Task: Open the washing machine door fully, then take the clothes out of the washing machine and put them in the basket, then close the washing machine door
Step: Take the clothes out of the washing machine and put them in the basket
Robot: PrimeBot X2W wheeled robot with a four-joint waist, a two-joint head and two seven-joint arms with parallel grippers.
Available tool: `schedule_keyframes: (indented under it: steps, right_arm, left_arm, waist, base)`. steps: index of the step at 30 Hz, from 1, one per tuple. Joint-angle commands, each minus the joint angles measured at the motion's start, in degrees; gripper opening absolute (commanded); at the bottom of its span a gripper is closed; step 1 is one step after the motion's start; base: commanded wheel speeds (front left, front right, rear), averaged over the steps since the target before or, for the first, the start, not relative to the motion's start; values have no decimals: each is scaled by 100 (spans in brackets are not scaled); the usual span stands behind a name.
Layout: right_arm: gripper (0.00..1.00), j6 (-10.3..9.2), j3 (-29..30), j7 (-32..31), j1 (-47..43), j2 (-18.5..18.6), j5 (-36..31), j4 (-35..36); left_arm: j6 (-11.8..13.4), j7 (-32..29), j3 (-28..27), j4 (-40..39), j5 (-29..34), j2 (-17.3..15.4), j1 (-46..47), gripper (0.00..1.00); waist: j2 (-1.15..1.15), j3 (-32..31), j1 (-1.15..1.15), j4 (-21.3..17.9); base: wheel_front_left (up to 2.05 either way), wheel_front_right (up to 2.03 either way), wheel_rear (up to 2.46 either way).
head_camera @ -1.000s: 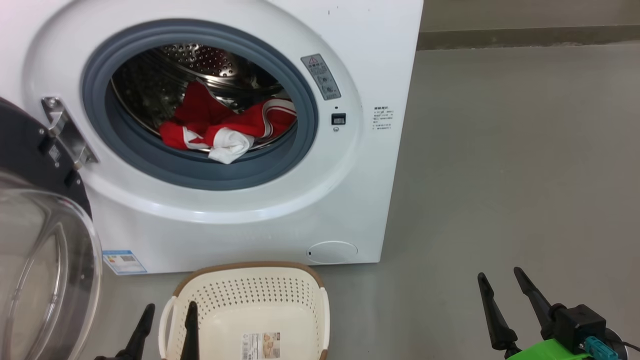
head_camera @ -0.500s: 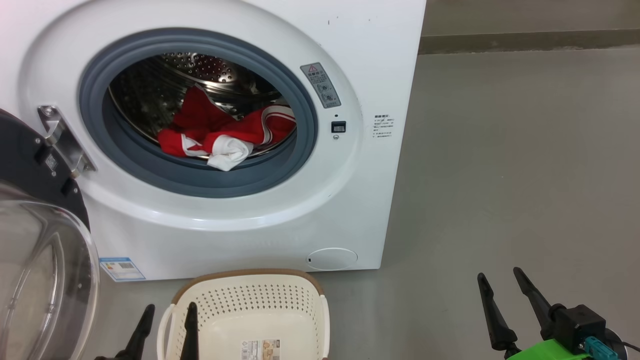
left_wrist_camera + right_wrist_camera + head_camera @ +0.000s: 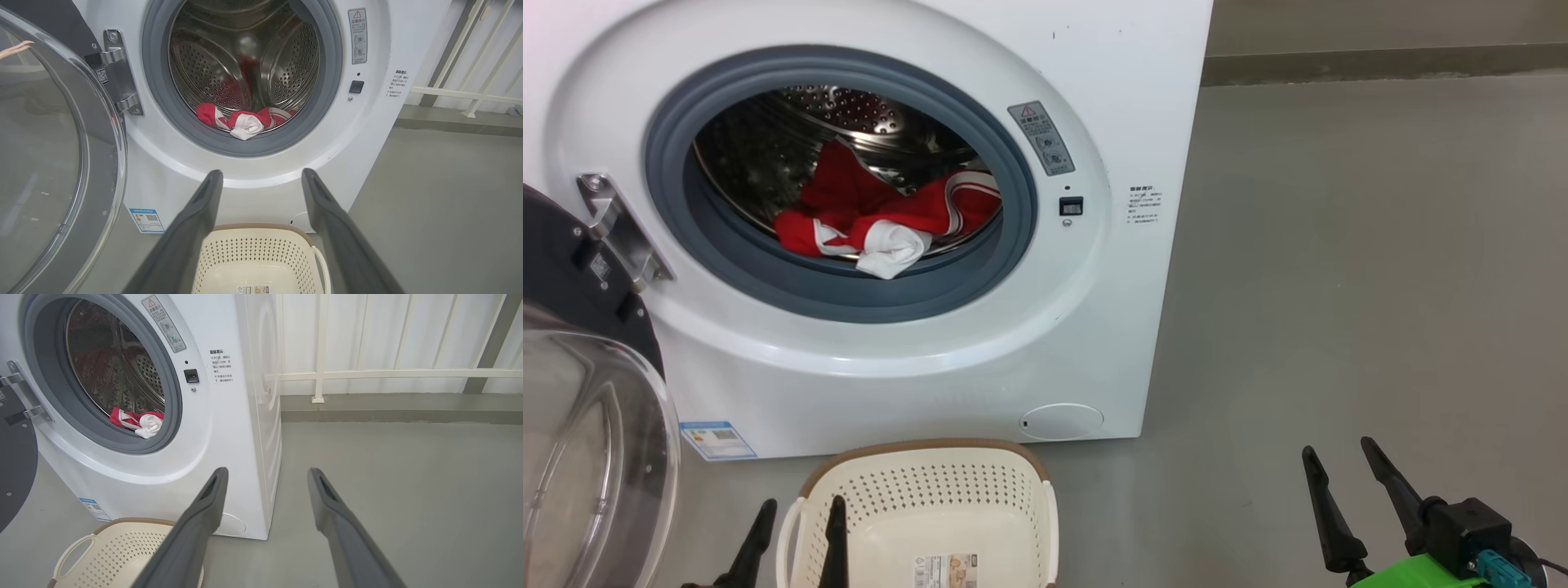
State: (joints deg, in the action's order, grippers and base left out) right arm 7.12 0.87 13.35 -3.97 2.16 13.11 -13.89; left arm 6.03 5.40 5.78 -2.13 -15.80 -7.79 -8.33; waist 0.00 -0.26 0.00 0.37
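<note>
The white washing machine [image 3: 1094, 73] fills the upper left of the head view. Its round door [image 3: 580, 408] hangs swung out at the far left on its hinge [image 3: 613, 229]. Red and white clothes [image 3: 874, 216] lie at the drum's front lip, just behind the grey gasket [image 3: 768, 269]. The cream basket [image 3: 931, 506] stands on the floor before the machine, with nothing in it but a paper label. My left gripper [image 3: 800, 510] is open over the basket's left rim. My right gripper [image 3: 1339, 457] is open over bare floor, well right of the machine.
Grey floor [image 3: 1339, 245] stretches to the right of the machine. A white railing [image 3: 367, 373] and a low kerb [image 3: 388, 408] run behind it in the right wrist view. The open door [image 3: 49, 143] takes up the room at the left.
The whole head picture has shifted slightly, so the camera moved. Both grippers stay open in the same places, and the clothes lie as before.
</note>
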Motion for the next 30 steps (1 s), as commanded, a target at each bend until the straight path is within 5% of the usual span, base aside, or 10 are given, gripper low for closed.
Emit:
schedule_keyframes:
  steps: [1,14,30]
  right_arm:
    - [100,36,-152,17,86,72,5,143]
    - [100,36,-143,-30,176,72,-26,309]
    - [100,36,-202,-62,875,72,-104,842]
  left_arm:
    - [37,53,-169,-124,-42,-78,225,100]
    - [99,50,-14,-43,132,-146,506,100]
    - [17,429,133,1164,321,-152,2406,100]
  waist:
    - [0,11,0,-4]
    - [0,393,0,-33]
    - [0,2099,0,-357]
  base:
    - [0,0,0]
    - [0,0,0]
    - [0,0,0]
